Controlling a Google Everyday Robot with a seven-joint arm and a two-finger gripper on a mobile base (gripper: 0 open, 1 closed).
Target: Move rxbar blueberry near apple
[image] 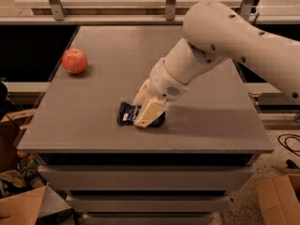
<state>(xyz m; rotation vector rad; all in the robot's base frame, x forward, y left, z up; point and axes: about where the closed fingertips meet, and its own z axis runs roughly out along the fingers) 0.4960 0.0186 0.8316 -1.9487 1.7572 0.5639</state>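
The rxbar blueberry, a flat dark navy wrapper with white lettering, lies on the grey table near its front edge, a little left of centre. My gripper is down over the bar's right half. It is closed, with one finger on the near side of the bar and the other on the far side. The bar's right end shows to the right of the near finger. The apple, round and red-orange, sits at the table's far left, well apart from the bar.
My large white arm spans the table's right side above the surface. Metal rail posts stand behind the table. Cardboard boxes lie on the floor at the lower left and lower right.
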